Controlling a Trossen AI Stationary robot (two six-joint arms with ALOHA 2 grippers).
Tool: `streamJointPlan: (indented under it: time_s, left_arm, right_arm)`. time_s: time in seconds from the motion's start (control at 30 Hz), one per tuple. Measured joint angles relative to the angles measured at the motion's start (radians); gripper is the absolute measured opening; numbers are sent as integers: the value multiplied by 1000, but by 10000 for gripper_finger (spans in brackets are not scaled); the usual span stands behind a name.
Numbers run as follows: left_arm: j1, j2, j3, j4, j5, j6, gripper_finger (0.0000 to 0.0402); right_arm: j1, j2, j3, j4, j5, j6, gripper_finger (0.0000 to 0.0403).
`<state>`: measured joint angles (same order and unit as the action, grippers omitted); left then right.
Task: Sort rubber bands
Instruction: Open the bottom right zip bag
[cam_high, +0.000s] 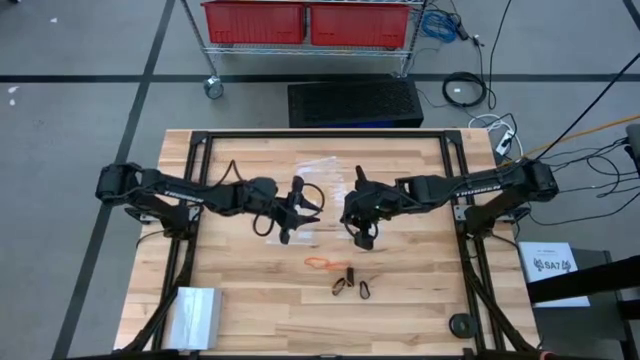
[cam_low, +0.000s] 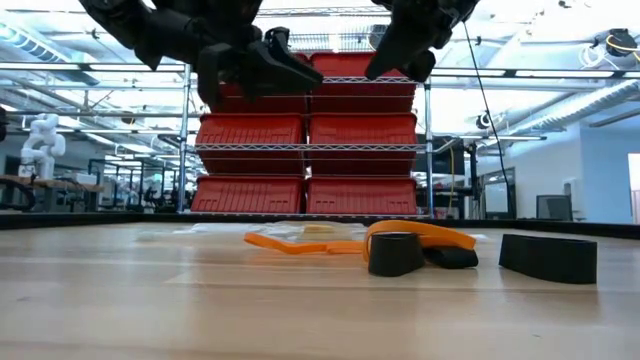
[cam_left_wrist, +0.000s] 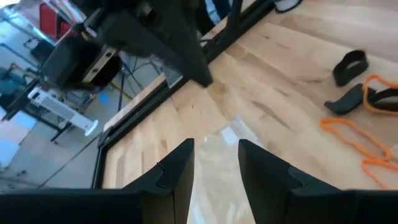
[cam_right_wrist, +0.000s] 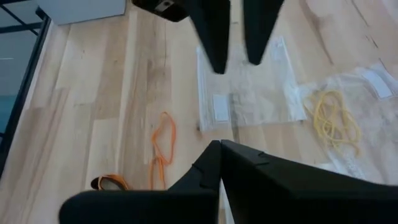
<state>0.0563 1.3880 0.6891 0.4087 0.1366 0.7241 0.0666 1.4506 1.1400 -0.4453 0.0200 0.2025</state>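
Several rubber bands lie loose on the wood near the table's front middle: an orange loop (cam_high: 320, 262) (cam_right_wrist: 163, 146), a black-and-orange one (cam_high: 342, 282) and a black one (cam_high: 366, 290) (cam_left_wrist: 350, 65). Yellow bands (cam_right_wrist: 336, 121) sit inside a clear bag (cam_high: 315, 168) farther back. My left gripper (cam_left_wrist: 214, 146) (cam_right_wrist: 235, 64) hovers open above another clear flat bag (cam_right_wrist: 249, 99), with nothing between its fingers. My right gripper (cam_right_wrist: 219, 144) (cam_high: 352, 222) hangs shut just to the right of it, above the table, holding nothing. In the low view both grippers are well above the bands (cam_low: 300, 242).
A pale grey-white box lies at the near left corner and a small black round piece (cam_high: 461, 325) at the near right. A black frame (cam_high: 320, 135) rims the table. Red bins (cam_high: 305, 22) on a wire cart stand beyond the far edge.
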Motion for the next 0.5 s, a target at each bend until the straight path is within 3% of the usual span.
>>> streamJointPlan:
  time_s: [0.23,0.4,0.5]
  left_arm:
    - [2,0,0,-8,-52,-29,132]
    - [18,0,0,-7,-52,-114,132]
    - [34,0,0,-4,5,-164,131]
  right_arm:
    - [9,30,-10,-128,74,8,12]
    - [54,118,-45,-123,92,19,70]
    - [90,192,-46,-117,150,12,110]
